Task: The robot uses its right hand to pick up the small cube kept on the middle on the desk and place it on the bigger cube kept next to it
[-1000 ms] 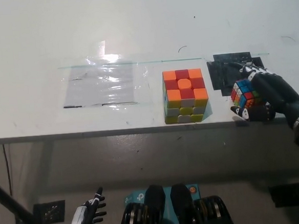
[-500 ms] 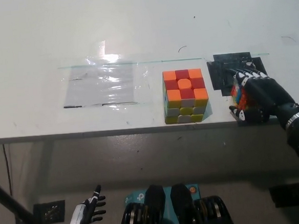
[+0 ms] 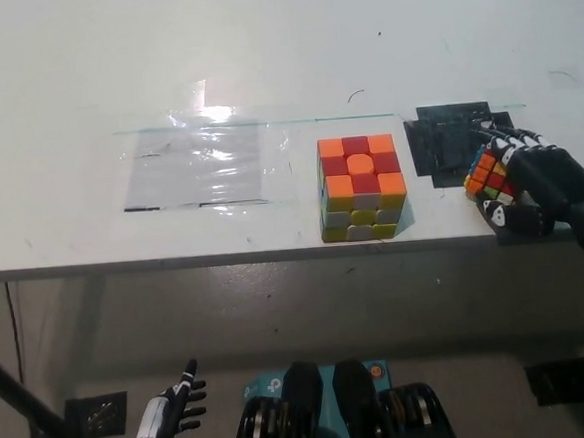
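We see our black right hand (image 3: pixel 532 187) at the right end of the white desk (image 3: pixel 260 51), close to its front edge, with the fingers open around the small cube (image 3: pixel 486 175). The cube sits turned between the open thumb and fingers, its orange, red and white squares facing left. It lies beside a black patch (image 3: pixel 447 138) on the desk. The bigger cube (image 3: pixel 362 187), orange and red on top, stands to the left, apart from the hand. Our white left hand (image 3: pixel 171 418) rests low at the lower left, fingers spread, holding nothing.
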